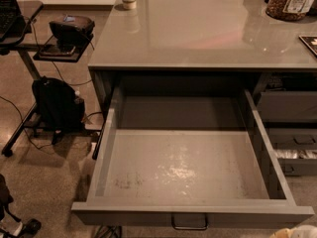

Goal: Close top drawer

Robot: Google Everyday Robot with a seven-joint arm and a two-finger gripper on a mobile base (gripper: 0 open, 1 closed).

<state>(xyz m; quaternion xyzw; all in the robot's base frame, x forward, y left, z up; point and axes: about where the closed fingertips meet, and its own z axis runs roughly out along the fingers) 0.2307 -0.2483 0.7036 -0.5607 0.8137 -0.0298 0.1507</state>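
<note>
Camera view: the top drawer (183, 167) stands pulled far out from under the counter (208, 29), its pale scuffed floor bare. Its flat front runs along the bottom edge, with the small handle (189, 222) at mid-width. A pale sliver at the bottom right corner looks like the tool (299, 232), low and just beside the right end of the drawer front. Whether it is released or clenched, I cannot tell. The key relation is that the front lies left of the tool, and the handle is well to its left. The drawer slides straight away from us, under the counter. My read: the tool must get in front of that panel, then push inward along the slide line.
</note>
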